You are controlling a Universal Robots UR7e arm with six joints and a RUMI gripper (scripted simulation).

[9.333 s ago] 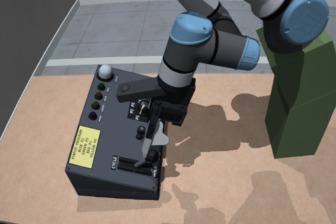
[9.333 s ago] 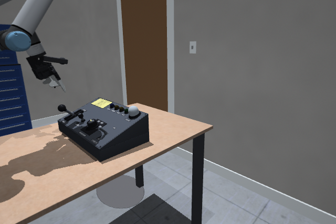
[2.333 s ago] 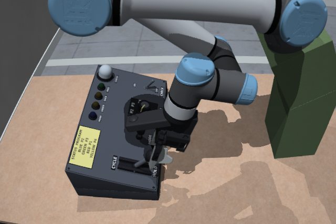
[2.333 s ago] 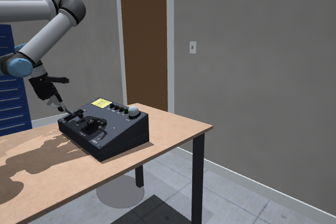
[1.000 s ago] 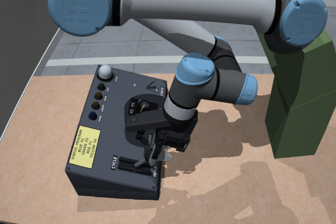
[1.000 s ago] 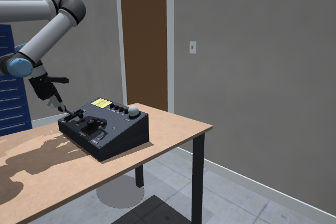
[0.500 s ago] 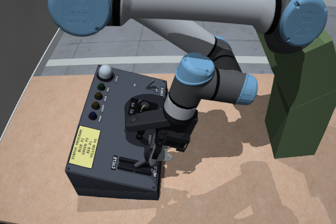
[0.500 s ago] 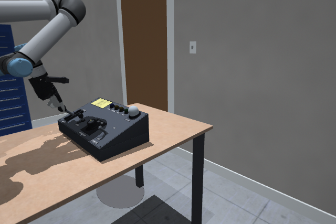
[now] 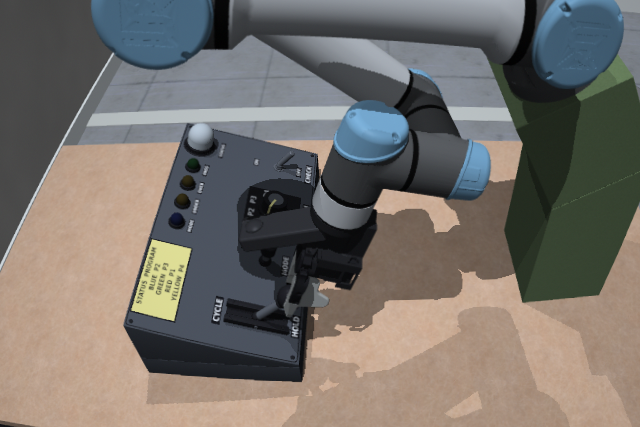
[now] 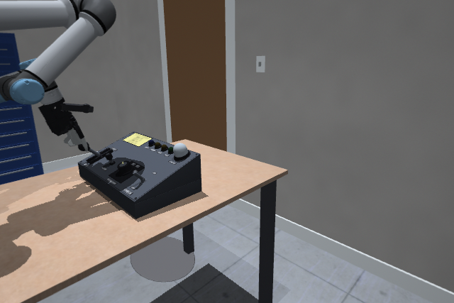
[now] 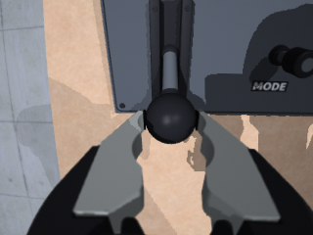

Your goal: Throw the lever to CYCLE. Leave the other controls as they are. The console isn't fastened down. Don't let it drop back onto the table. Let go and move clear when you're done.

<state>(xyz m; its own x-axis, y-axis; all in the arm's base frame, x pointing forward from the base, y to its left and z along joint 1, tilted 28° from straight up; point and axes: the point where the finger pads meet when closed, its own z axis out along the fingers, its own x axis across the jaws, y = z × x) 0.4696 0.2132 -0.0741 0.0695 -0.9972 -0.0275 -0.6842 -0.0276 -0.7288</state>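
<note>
The dark console (image 9: pixel 165 303) (image 10: pixel 164 178) sits on the wooden table. Its lever (image 9: pixel 264 311) (image 10: pixel 94 152) (image 11: pixel 169 73) runs in a slot between the labels CYCLE (image 9: pixel 217 310) and HOLD (image 9: pixel 295 326). The lever leans toward the HOLD end, and its black ball knob (image 11: pixel 171 117) hangs out past the console's edge. My gripper (image 9: pixel 289 299) (image 10: pixel 83 146) (image 11: pixel 169 111) is shut on this knob, one grey finger on each side.
The console also carries a white dome button (image 9: pixel 200 137) (image 10: pixel 180 150), several coloured lamps (image 9: pixel 181 200), a toggle switch (image 9: pixel 284 161), a rotary selector (image 9: pixel 275 201), a small MODE knob (image 11: pixel 289 58) and a yellow status label (image 9: pixel 161 280). A green block (image 9: pixel 573 195) stands at the right.
</note>
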